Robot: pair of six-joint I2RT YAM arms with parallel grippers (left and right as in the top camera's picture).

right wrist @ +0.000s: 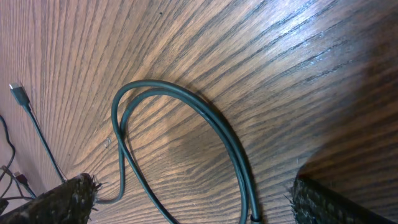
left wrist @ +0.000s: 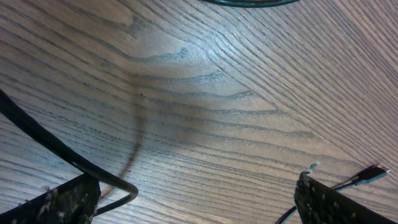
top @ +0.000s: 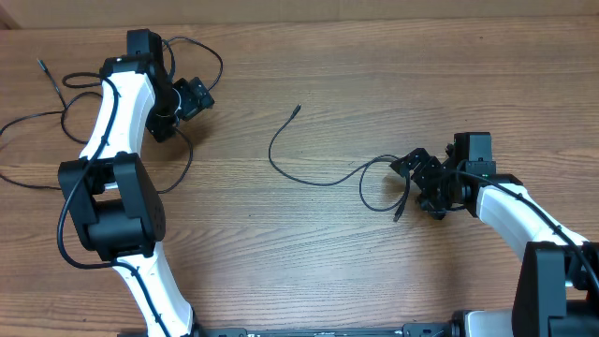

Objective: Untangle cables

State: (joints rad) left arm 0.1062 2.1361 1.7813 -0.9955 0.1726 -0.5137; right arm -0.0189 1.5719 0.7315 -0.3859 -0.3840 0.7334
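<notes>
One thin black cable (top: 318, 183) lies across the table's middle, from a plug end (top: 298, 108) to a small loop under my right gripper (top: 423, 178). In the right wrist view that loop (right wrist: 186, 99) lies flat between the spread fingers of the right gripper (right wrist: 193, 193), which is open and holds nothing. Other thin cables (top: 33, 120) sprawl at the far left around my left arm, with a plug end (top: 40, 65). My left gripper (top: 194, 96) is open. In its wrist view a cable bend (left wrist: 124, 193) lies by the left finger of the gripper (left wrist: 199, 193).
A cable plug (left wrist: 372, 175) shows beside the left gripper's right finger. Another plug (right wrist: 17, 92) lies left of the loop in the right wrist view. The left arm's base (top: 219, 330) stands at the front left and the right arm's base (top: 562, 281) at the front right.
</notes>
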